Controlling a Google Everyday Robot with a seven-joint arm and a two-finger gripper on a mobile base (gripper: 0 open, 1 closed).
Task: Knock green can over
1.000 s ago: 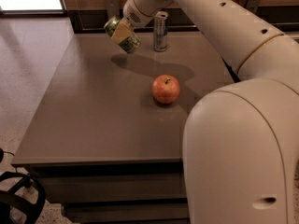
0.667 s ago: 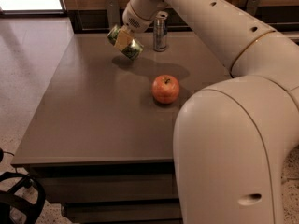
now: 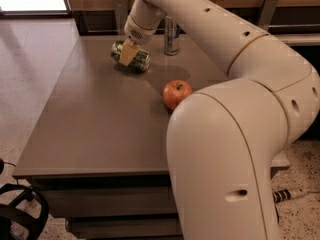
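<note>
The green can (image 3: 140, 60) is held tilted just over the far part of the brown table (image 3: 95, 124), its mottled green-and-white body pointing left to right. My gripper (image 3: 128, 53) hangs from the cream arm and reaches down right over the can's middle, holding it.
A slim silver-and-blue can (image 3: 171, 36) stands upright just right of and behind the green can. A red apple (image 3: 176, 94) sits mid-table. My arm's large cream body (image 3: 230, 154) fills the right foreground. A black chair base (image 3: 20, 214) is at the lower left.
The green can was tilted at the gripper above the table. It has gone down and is still tilted in the gripper, not yet flat. The gripper has lowered with it.
</note>
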